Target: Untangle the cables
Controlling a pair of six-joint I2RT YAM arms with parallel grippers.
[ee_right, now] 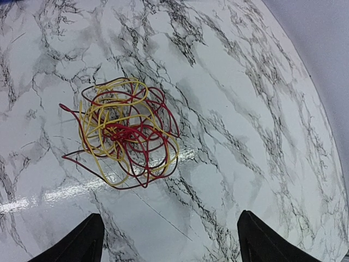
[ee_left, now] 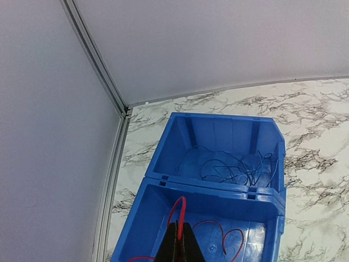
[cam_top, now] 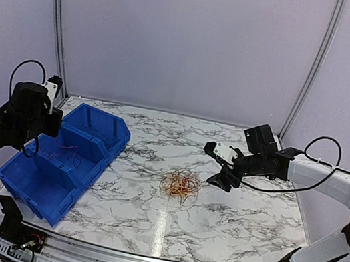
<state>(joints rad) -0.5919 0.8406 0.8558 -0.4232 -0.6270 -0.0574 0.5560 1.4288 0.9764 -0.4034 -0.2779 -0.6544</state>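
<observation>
The marble table (cam_top: 248, 218) fills the overhead view, with three blue bins end to end at its left: the far bin, the middle bin and the near bin (cam_top: 40, 182). From above their contents barely register. The left wrist view shows them: the far bin (ee_left: 218, 118) holds a loose heap of thin blue cables (ee_left: 234, 166), and the middle bin (ee_left: 150, 215) holds red loops on its floor.

The tangle of cables (cam_top: 179, 186) lies on the bare marble near the table's middle, well apart from the bins. In the overhead view it is an orange-brown smudge. The right wrist view resolves it (ee_right: 125, 134) into red, dark red and yellow strands knotted together.

The left arm is folded back over the table's left edge, its wrist above the near bin and pointing more sideways than down. The left gripper (ee_left: 179, 228) has its fingers pressed together, and a red cable (ee_left: 181, 204) rises from between the tips and loops over.

The right arm reaches in from the right, its forearm low and angled toward the tangle. The right gripper (cam_top: 224, 179) sits just right of the tangle, above the surface. Its fingers (ee_right: 82, 243) stand wide apart with nothing between them.
</observation>
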